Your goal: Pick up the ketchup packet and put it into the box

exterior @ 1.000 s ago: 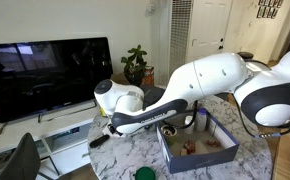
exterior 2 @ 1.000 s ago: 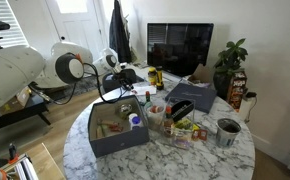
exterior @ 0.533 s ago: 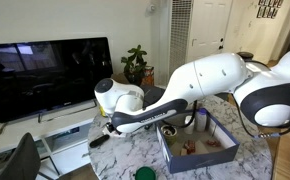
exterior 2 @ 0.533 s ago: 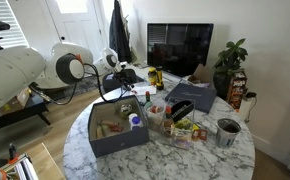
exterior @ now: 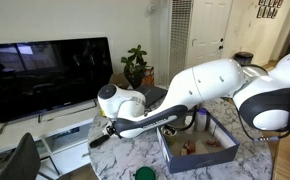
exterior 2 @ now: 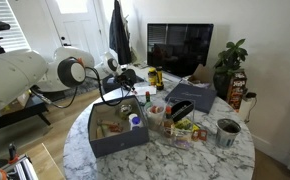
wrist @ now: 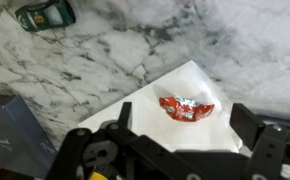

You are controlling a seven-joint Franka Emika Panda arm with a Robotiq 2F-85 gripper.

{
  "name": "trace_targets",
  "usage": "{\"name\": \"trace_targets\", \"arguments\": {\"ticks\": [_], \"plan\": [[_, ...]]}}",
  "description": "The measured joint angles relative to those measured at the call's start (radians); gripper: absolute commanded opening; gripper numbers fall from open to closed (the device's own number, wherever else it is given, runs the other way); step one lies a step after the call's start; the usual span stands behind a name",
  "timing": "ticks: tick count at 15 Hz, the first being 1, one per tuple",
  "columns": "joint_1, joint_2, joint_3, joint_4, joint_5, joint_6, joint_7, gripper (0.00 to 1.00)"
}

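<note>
In the wrist view the ketchup packet [wrist: 187, 108], a small crumpled red sachet, lies on a white paper napkin [wrist: 185, 80] on the marble table. My gripper [wrist: 184, 114] is open, with one black finger on each side of the packet, just above it. The fingers do not touch the napkin. In both exterior views the gripper [exterior: 99, 136] [exterior 2: 132, 88] hangs low over the table beside the box [exterior: 169, 156] [exterior 2: 113, 141], which has dark blue walls and holds a few items. The packet is hard to make out in both exterior views.
A green-topped container [wrist: 45, 13] lies on the marble beyond the napkin. A dark blue wall [wrist: 10, 125] is close beside the napkin. A dark blue box lid [exterior 2: 190, 95], a metal cup [exterior 2: 228, 131], jars and food packs crowd the table. A TV [exterior: 45, 70] stands behind.
The arm has sunk a little towards the table, bringing the gripper lower. The box and the other items have not moved.
</note>
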Motion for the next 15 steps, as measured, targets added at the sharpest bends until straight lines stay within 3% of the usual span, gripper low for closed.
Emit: {"name": "trace_targets", "arguments": {"ticks": [3,4,5,7,8,9,10,11,13,14,15], "plan": [[0.0,0.002,0.0,0.0,0.0,0.0,0.0,0.81],[0.0,0.005,0.0,0.0,0.0,0.0,0.0,0.81],[0.0,0.008,0.0,0.0,0.002,0.004,0.003,0.73],[0.0,0.016,0.001,0.0,0.003,0.016,0.013,0.68],[-0.001,0.021,0.002,0.0,0.003,0.025,0.017,0.59],[-0.001,0.025,0.002,0.0,0.005,0.036,0.023,0.59],[-0.003,0.029,0.005,0.001,0.007,0.048,0.033,0.65],[-0.004,0.033,0.011,0.003,0.011,0.055,0.036,0.57],[-0.006,0.036,0.025,0.004,0.019,0.069,0.036,0.55],[-0.007,0.037,0.033,0.004,0.021,0.081,0.036,0.43],[-0.006,0.038,0.038,0.005,0.021,0.095,0.036,0.39]]}}
